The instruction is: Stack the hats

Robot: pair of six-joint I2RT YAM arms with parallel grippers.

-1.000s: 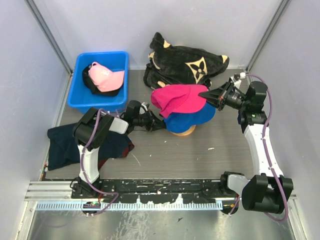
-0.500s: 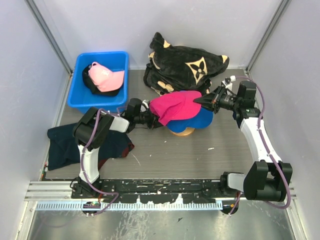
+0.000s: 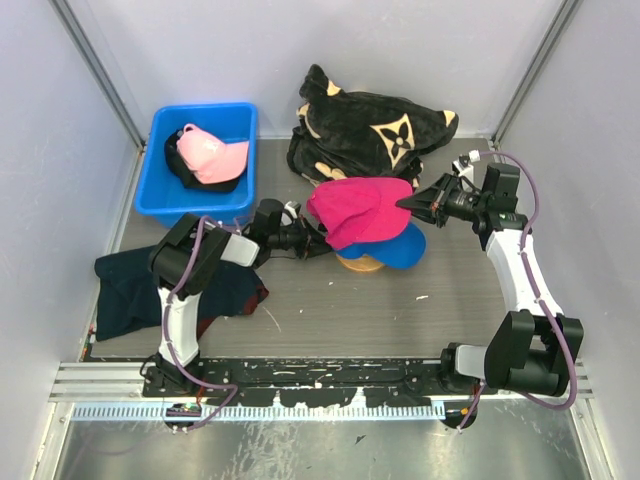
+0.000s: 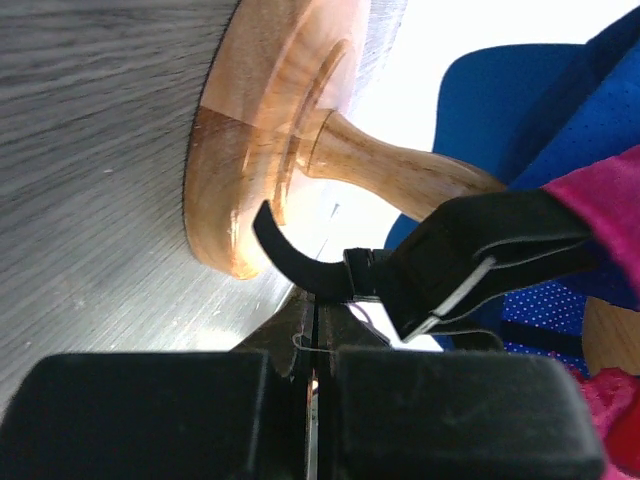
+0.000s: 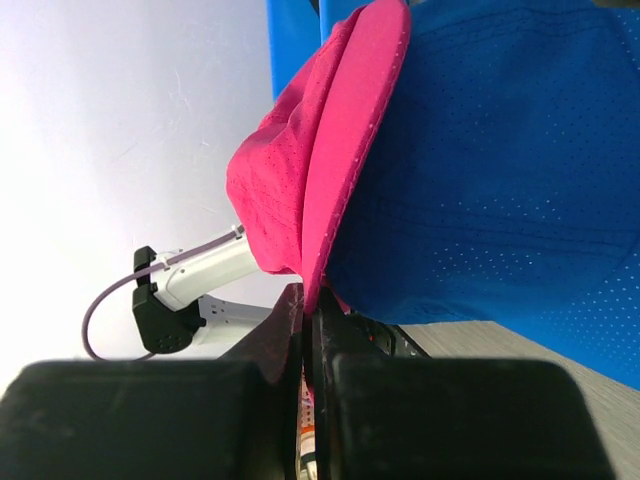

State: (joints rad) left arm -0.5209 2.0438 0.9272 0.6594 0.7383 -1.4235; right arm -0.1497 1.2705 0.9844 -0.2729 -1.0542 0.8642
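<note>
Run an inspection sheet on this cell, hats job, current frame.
Surface: grey wood-grain table, a few small white scraps.
Job's things: magenta cap draped over blue cap on wooden stand; pink cap lying on black cap in blue bin.
Clutter: black plush bundle at the back; navy cloth under the left arm.
Grippers: left gripper shut at the magenta cap's back strap; right gripper shut on its opposite edge.
Cables: purple cables looping off each arm, clear of the caps.
Surroundings: pale walls, metal rail along the near edge.
</note>
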